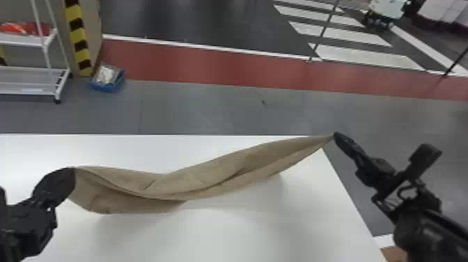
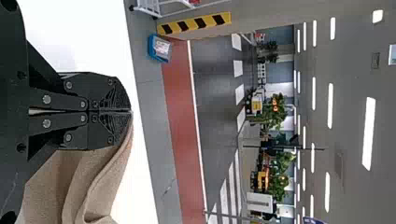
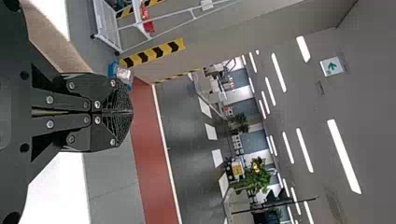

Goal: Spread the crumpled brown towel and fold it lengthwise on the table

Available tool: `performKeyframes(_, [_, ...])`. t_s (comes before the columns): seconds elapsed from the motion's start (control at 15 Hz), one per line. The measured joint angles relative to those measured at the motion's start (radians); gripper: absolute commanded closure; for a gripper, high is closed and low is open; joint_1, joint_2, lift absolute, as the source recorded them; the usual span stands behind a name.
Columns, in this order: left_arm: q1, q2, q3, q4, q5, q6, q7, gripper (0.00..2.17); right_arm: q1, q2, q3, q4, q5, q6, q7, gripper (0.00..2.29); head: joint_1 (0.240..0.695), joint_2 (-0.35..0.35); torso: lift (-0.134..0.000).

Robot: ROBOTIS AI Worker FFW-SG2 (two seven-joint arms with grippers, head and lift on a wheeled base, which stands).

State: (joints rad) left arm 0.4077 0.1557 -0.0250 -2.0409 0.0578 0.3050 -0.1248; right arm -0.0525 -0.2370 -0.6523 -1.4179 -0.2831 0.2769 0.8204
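Note:
In the head view the brown towel stretches as a sagging, folded band between both grippers, over the white table. My left gripper is shut on its left end, above the table's left part. Its right end rises to a point at the tip of my right gripper, near the table's far right corner. The left wrist view has the left gripper with its fingers together, the towel hanging beside them. In the right wrist view the right gripper is shut, with the towel running off beside it.
The white table has its far edge behind the towel and its right edge below the right arm. Beyond it on the floor are a white rack, a blue bin and a striped post.

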Motion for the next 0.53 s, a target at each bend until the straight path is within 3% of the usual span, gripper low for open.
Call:
performKeyframes(0.2, [-0.014, 0.000, -0.002, 0.042, -0.004, -0.007, 0.002, 1.80, 0.141, 0.000, -0.041, 0.096, 0.033, -0.214, 0.018, 1.29, 0.695, -0.350, 0.000])
performKeyframes(0.33, [-0.023, -0.001, -0.018, 0.052, -0.006, -0.005, 0.004, 1.80, 0.185, -0.001, -0.050, 0.154, 0.111, -0.302, 0.014, 1.28, 0.695, -0.350, 0.000])
performKeyframes(0.53, [-0.024, -0.001, -0.044, 0.050, -0.014, -0.005, 0.009, 1.80, 0.224, -0.001, -0.045, 0.178, 0.239, -0.317, -0.005, 1.26, 0.695, -0.350, 0.000])
